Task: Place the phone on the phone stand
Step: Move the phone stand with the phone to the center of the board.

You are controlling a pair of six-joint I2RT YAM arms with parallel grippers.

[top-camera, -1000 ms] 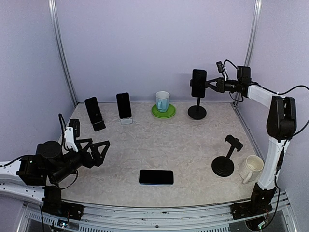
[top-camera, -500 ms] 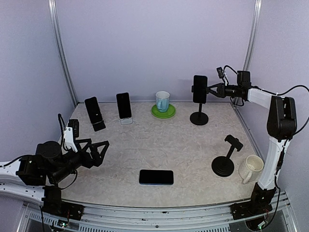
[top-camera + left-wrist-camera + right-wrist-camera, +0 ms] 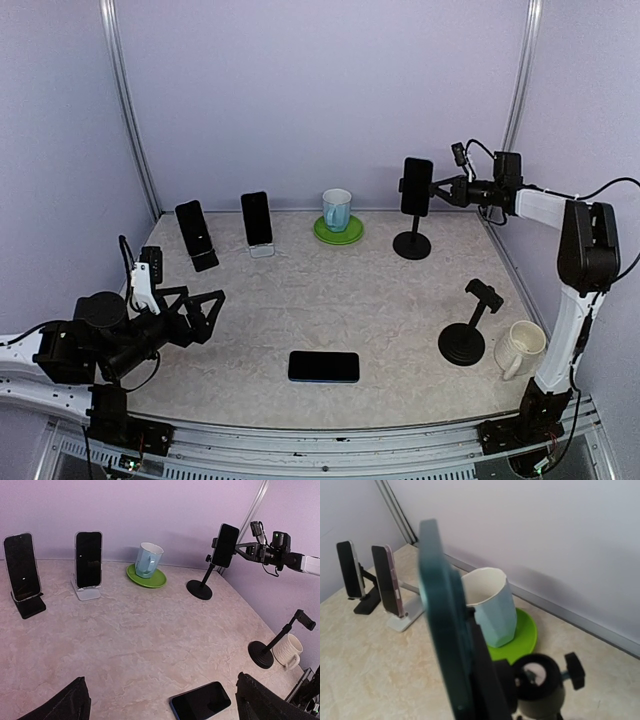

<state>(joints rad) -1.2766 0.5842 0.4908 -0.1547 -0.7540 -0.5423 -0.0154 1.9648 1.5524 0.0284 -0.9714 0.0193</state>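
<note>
Your phone (image 3: 417, 186), clamped in the stand (image 3: 412, 246), is at the back of the desk (image 3: 350, 290), right of centre. I cannot tell if the right gripper (image 3: 438, 189) grips it; release looks next.

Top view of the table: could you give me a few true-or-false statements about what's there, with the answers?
1. A flat phone lies near the front of the table. True.
2. The blue cup stands on a red saucer. False: the saucer is green.
3. The stand beside the cream mug holds a phone. False: it is empty.
4. The left gripper is wide open, holding nothing. True.
5. The right gripper hovers over the mug. False: it is at the mounted phone on the back stand.
</note>
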